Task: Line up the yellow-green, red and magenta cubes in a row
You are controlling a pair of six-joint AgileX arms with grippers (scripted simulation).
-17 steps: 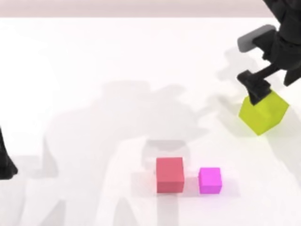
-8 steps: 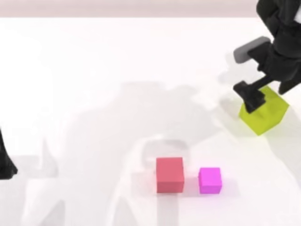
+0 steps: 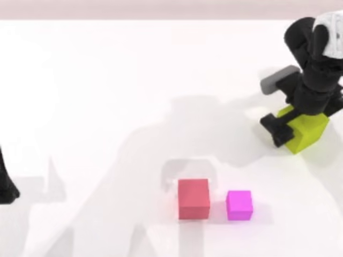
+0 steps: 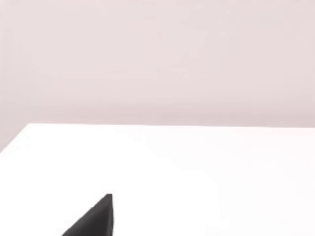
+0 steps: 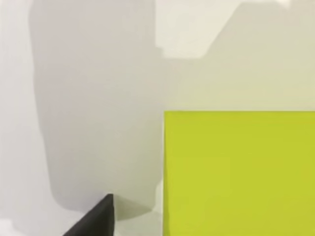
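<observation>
White tabletop (image 3: 107, 80): right claw (image 3: 292, 124) straddles the yellow-green cube (image 3: 306, 134), fingers apart for gripping, well apart from the red cube (image 3: 193, 198); magenta cube (image 3: 239, 205) sits just beside that

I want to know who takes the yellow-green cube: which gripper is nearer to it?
Right. The right gripper is directly over the yellow-green cube at the table's right side; the left arm sits parked at the far left edge, across the table from it.
</observation>
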